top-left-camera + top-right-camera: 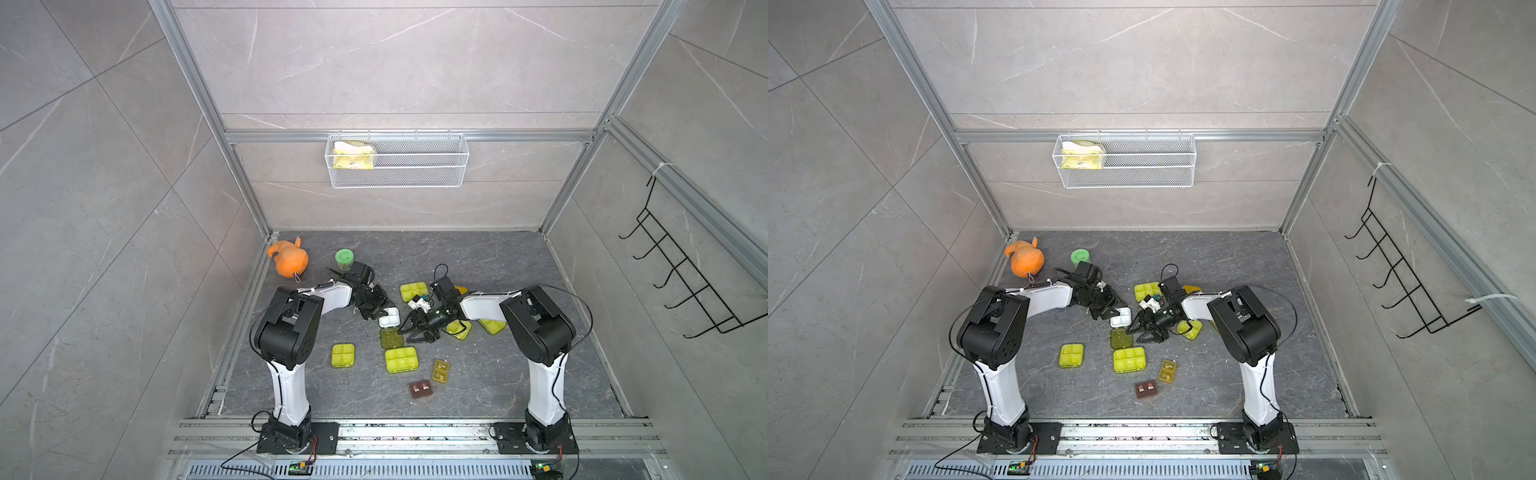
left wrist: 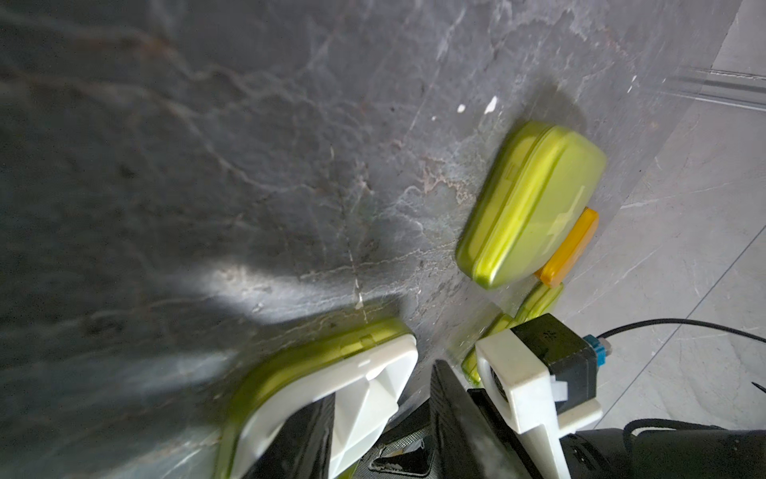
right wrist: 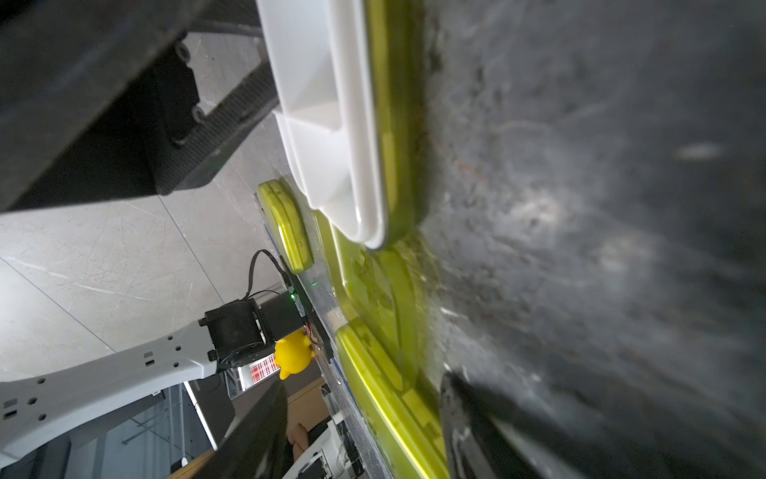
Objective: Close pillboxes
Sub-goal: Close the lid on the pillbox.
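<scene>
Left gripper: the fingers straddle one wall of the white tray, mid-table between both arms. We cannot tell whether they pinch it. A loose hold would let the tray skid or tip.

Its lid lies open, flat on the table.

Right gripper: fingers apart, empty, beside the lid. A careless sweep could shove the box into the closed pillbox.
</scene>
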Available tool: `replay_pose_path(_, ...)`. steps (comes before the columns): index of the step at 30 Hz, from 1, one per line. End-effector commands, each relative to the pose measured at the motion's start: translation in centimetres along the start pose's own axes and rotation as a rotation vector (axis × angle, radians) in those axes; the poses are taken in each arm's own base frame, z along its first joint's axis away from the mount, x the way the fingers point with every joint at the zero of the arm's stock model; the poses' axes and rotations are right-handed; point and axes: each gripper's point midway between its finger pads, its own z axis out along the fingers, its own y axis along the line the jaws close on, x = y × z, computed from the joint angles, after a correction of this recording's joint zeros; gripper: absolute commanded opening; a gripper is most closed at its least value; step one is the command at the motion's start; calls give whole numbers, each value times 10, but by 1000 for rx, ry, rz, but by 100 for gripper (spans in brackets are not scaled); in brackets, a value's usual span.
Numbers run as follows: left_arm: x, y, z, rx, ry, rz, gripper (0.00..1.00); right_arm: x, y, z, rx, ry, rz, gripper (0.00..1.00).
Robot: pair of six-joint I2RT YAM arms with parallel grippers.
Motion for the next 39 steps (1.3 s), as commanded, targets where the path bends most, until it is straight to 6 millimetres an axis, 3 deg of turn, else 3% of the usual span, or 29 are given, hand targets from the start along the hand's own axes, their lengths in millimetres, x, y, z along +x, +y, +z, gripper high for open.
replay_pose_path(1, -4, 20, 10, -71, -5, -81, 41, 11, -35, 8, 113, 39, 39, 62)
replay_pose_path(7, -9, 14, 17, -38, -1, -119, 41, 11, -23, 14, -12, 39, 51, 63)
replay_pose_path(18, -8, 13, 20, -30, 16, -129, 41, -19, 5, 17, -173, -44, 30, 63)
replay_pose_path(29, -6, 8, 14, -36, 20, -95, 40, -28, 25, 12, -204, -56, 13, 63)
replay_pose_path(39, -2, -10, 0, -17, 19, -40, 41, -36, 37, 9, -206, -53, 7, 63)
